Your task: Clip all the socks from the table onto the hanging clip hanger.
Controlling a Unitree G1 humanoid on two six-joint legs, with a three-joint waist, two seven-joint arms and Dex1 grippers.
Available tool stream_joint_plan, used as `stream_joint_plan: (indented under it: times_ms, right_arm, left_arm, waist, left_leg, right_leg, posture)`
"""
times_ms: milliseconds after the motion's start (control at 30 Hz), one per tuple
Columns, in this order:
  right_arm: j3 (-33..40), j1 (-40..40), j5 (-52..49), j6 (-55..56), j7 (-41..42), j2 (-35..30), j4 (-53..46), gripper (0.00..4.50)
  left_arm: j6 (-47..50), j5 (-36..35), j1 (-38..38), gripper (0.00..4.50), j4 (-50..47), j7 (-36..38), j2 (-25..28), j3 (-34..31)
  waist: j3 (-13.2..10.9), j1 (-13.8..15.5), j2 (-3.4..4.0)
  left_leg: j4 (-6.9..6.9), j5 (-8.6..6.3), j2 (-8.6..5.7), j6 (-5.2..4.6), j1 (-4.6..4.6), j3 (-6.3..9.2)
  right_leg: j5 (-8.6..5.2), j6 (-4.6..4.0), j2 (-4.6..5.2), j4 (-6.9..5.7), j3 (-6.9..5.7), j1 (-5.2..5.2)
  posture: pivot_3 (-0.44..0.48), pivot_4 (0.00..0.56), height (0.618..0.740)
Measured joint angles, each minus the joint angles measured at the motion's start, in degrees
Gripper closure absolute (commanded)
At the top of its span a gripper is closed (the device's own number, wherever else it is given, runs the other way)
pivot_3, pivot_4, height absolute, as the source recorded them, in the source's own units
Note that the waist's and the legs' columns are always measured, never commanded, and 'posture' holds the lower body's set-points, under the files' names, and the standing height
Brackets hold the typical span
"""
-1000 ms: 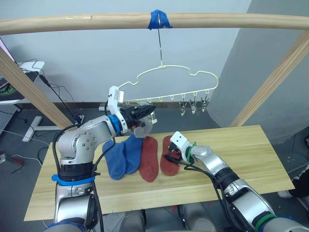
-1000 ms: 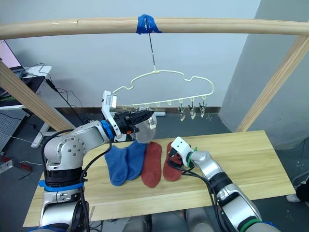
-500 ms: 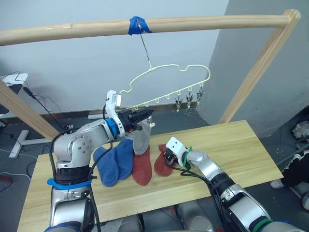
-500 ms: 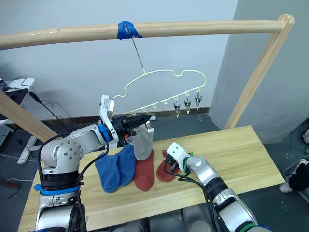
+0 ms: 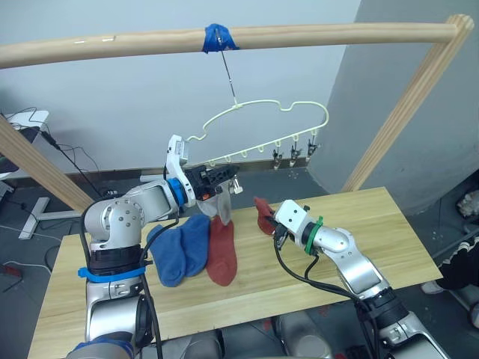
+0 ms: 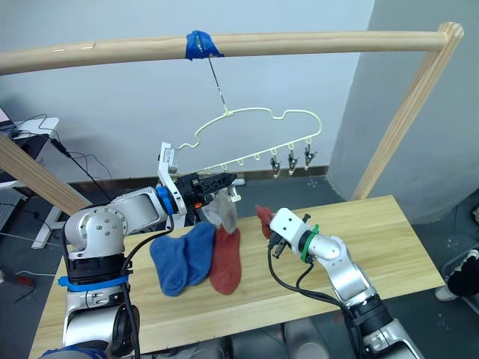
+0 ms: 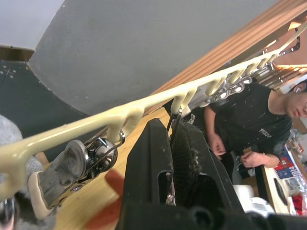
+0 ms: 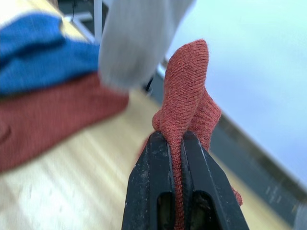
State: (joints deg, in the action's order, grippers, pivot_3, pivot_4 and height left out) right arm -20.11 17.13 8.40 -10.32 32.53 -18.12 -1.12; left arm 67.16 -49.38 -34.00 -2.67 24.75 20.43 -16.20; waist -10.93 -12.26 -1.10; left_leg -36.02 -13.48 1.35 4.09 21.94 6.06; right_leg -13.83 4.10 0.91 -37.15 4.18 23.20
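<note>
Wooden counter (image 5: 359,224) carries three socks: two blue socks (image 5: 179,247) and one red sock (image 5: 222,250). Right gripper (image 8: 175,143) is clamped on a second red sock (image 8: 184,91), lifted above the counter. Left gripper (image 5: 232,173) is closed at the hanger (image 5: 262,123) rail, where one grey sock (image 5: 219,203) hangs. No legible writing is visible.

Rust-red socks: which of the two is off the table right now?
The rust-red sock pinched in the right gripper is lifted clear. The other rust-red sock lies flat on the table beside the blue socks.
</note>
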Motion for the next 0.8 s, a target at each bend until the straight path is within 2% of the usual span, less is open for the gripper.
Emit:
stream_joint_plan:
  times_ms: [267, 800]
  right_arm:
    - [-2.8, 0.0, 3.8, 0.9, -0.1, -0.3, -3.3, 4.46]
    - [-3.6, 1.1, 8.4, 1.1, -1.7, 0.2, -7.2, 4.46]
  left_arm:
    - [1.6, -1.7, -0.6, 4.5, 0.6, -2.8, -1.3, -1.5]
    - [1.3, -1.9, -1.0, 4.5, 1.1, -2.8, -1.4, -0.9]
  waist:
    - [-0.1, 1.3, -0.03]
    - [-0.4, 1.4, -0.1]
  left_leg:
    - [0.04, -0.01, 0.0, 0.01, 0.03, -0.03]
    - [0.04, -0.01, 0.0, 0.01, 0.03, -0.02]
  right_leg:
    - [-0.02, -0.04, 0.01, 0.07, 0.02, 0.01]
    - [-0.02, -0.04, 0.01, 0.08, 0.01, 0.01]
  posture:
    - [-0.188, 0.198, 0.74]
    - [-0.201, 0.203, 0.74]
